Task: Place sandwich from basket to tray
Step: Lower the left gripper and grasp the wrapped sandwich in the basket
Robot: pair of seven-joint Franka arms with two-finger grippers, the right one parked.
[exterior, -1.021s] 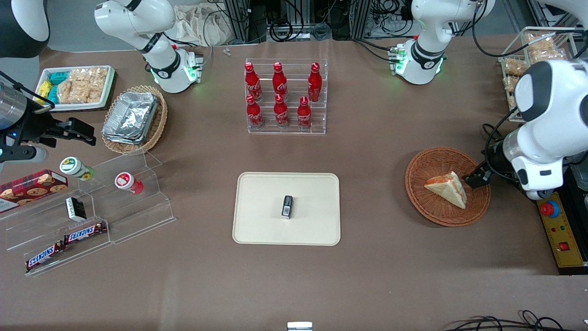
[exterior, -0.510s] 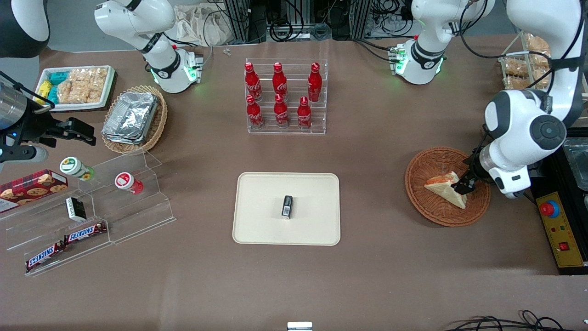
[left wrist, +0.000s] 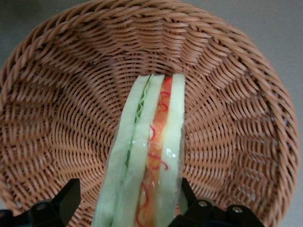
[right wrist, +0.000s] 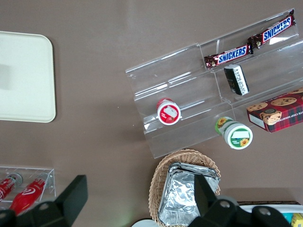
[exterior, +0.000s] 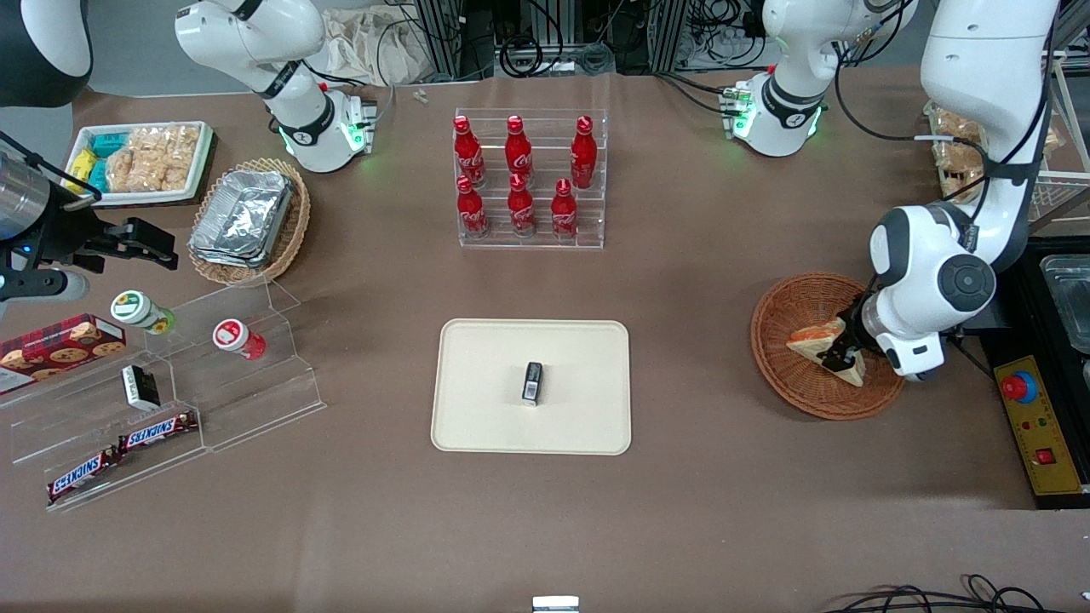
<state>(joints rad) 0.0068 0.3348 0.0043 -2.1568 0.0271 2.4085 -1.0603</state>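
— Well, where did the sandwich (exterior: 824, 347) lie at that moment?

— It lay in the basket (exterior: 788, 379), toward the working arm's end of the table, its cut edge up, with green and red-orange filling showing between the pale slices; the gripper (exterior: 836, 357) was down inside the basket at the wedge.

— And the jaws; had they taken it?

— They stood apart, one finger on each side of the wedge in the wrist view; one finger (left wrist: 64, 203) showed clear wicker between itself and the bread, the other sat just beside the wrapped face; so the fingers straddled the sandwich and had not clamped it.

— What did the step call for, then?

— By the look of it, a gentle closing across the flat faces, not the corners; the bread seemed soft and the wrap glossy, so a hard squeeze would likely have crushed it and a light one let it slip; centring first would have kept the wedge from being shoved sideways against the wicker.

— And the destination?

— The tray (exterior: 477, 421) lay well apart, near the table's middle; a small dark packet (exterior: 532, 381) stood at its centre, so the bare cream surface beside that looked the safer landing spot.
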